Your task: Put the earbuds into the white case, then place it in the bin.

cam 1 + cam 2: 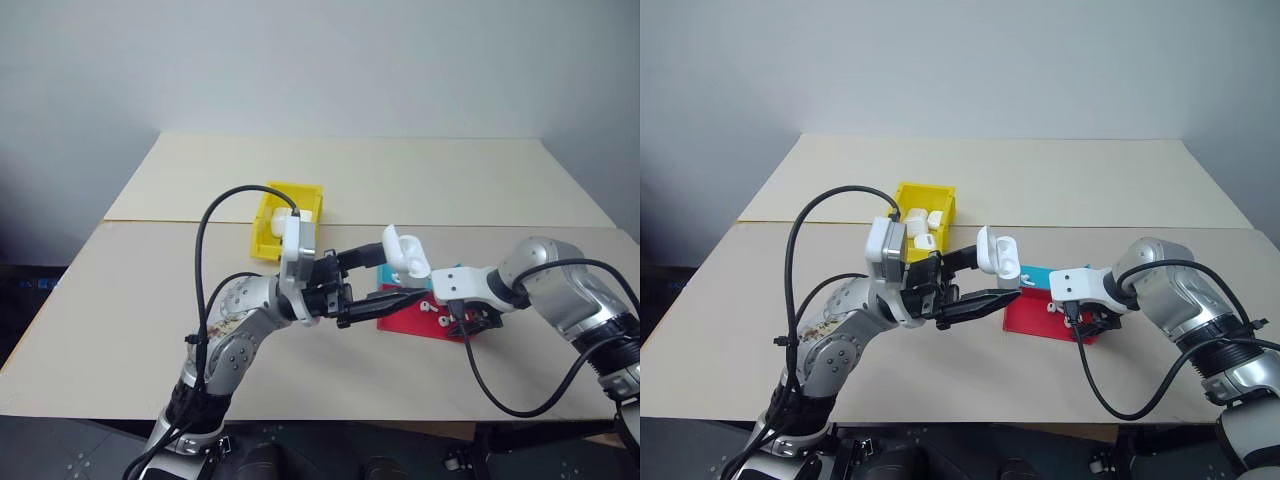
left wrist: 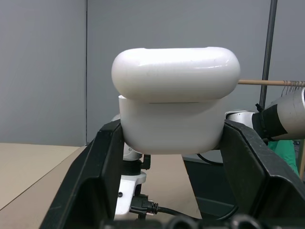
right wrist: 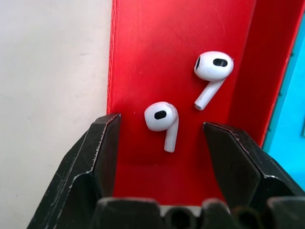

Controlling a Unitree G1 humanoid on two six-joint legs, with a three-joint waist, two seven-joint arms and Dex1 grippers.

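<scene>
While the table [image 1: 420, 180] carries the yellow bin [image 1: 925, 200] at the back and the red tray [image 3: 162, 52] nearer, the left hand [image 2: 171, 143] clamps the white case [image 2: 174, 102] aloft, lid up. The right hand [image 3: 162, 143] hangs open over two earbuds [image 3: 162, 119] in the tray, stems pointing toward it.

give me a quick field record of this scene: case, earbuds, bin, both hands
white case: lid open, held above the table
left hand: shut on the white case
earbuds: two, lying apart in the red tray
right hand: open, fingers either side of the nearer earbud, not closed on it
bin: yellow, already holds several white cases
</scene>
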